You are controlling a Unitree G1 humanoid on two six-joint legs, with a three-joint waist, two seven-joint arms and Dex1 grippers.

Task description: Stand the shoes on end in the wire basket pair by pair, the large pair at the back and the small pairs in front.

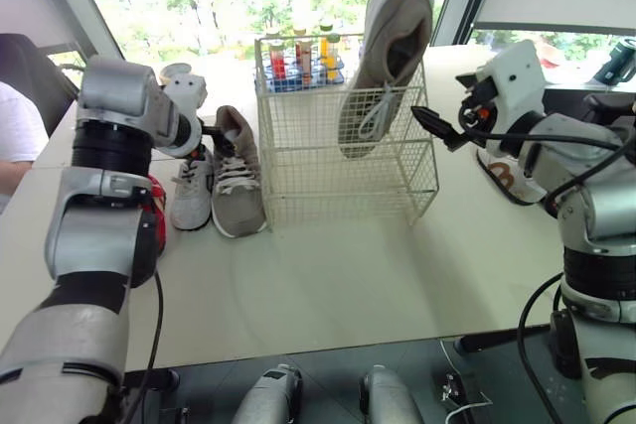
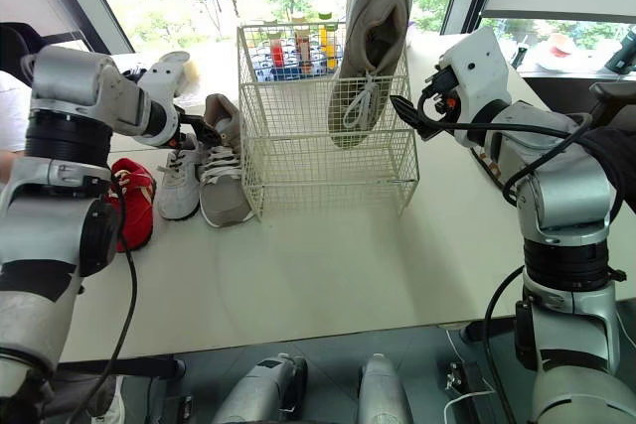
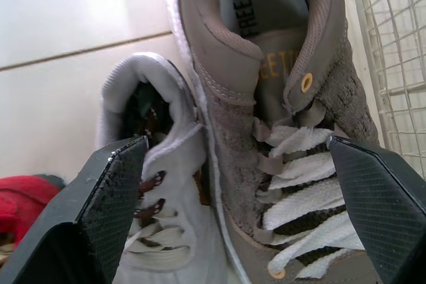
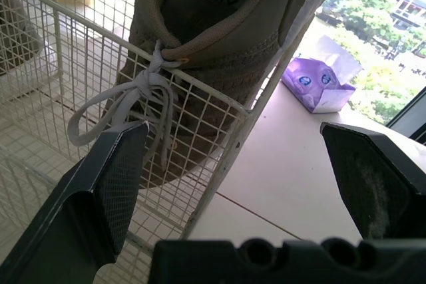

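Note:
The white wire basket (image 1: 318, 181) stands mid-table. One large grey shoe (image 1: 390, 52) stands on end in its right side, laces dangling through the wire. Its mate, a second large grey shoe (image 1: 238, 178), lies flat on the table left of the basket, beside a smaller light-grey shoe (image 1: 191, 191). My left gripper (image 1: 213, 134) is open just above these two; in the left wrist view its fingers (image 3: 110, 194) straddle both collars. A red shoe (image 1: 158, 208) peeks from behind my left arm. My right gripper (image 1: 437, 124) is open, close to the basket's right wall, holding nothing.
A white shoe with a brown mark (image 1: 503, 178) lies behind my right arm. A round tub sits behind my left gripper. Coloured bottles (image 1: 303, 55) stand behind the basket. A person's white sleeve (image 1: 14, 136) is at far left. A purple tissue box (image 4: 316, 84) lies on the table.

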